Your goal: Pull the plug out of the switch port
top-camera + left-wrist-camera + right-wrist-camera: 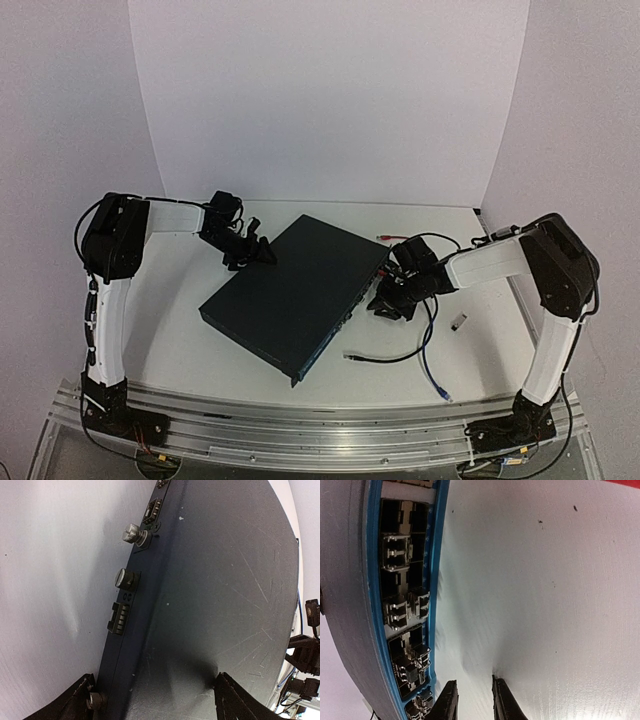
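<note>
The switch (295,295), a flat dark navy box, lies at an angle mid-table. Its socket face (402,605) has a blue rim, and several sockets hold metal-latched inserts. I cannot tell which of these is the plug. My right gripper (383,300) hovers just off that face. Its fingers (502,700) stand a narrow gap apart over bare white table, with nothing between them. My left gripper (250,252) is open at the switch's far left edge. In the left wrist view one fingertip (235,695) touches the top panel (220,590). The other sits beside the rear face, by a thumbscrew.
A black cable (385,357) and a blue cable (430,370) lie loose on the table right of the switch. A red cable (385,236) lies further back. A small silver piece (458,322) sits near the right arm. White walls enclose the back and sides.
</note>
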Controlling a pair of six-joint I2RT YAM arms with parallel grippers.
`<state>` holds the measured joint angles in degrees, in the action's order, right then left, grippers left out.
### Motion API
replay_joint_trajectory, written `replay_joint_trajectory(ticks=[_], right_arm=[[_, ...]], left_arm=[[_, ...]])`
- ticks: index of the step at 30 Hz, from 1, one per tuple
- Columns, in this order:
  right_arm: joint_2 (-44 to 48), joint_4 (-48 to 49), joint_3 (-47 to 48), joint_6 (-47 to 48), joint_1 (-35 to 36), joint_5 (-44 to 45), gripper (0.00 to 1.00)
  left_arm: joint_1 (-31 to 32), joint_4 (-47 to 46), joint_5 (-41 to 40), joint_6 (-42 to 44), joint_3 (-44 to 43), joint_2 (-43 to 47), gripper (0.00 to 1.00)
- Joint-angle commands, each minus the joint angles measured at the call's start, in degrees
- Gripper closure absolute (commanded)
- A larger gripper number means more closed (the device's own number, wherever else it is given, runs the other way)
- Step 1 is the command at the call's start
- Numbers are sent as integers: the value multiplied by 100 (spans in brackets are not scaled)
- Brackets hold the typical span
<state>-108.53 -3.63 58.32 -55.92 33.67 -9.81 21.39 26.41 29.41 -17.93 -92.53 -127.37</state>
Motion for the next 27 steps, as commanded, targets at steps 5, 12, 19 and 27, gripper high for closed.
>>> replay_joint_trajectory(ticks=[5,12,19,27], right_arm=[[633,-138,67,2797,4,514,72],[747,-53,49,5966,12,-648,63],[510,-59,369,6890,15,-340,61],[225,-68,564,7014,9,-322,60]], left_arm=[[80,306,-452,98,69,-314,20],[78,305,-419,115,58,-324,20],[80,303,-408,124,79,-323,20],[80,318,-375,134,71,-337,20]])
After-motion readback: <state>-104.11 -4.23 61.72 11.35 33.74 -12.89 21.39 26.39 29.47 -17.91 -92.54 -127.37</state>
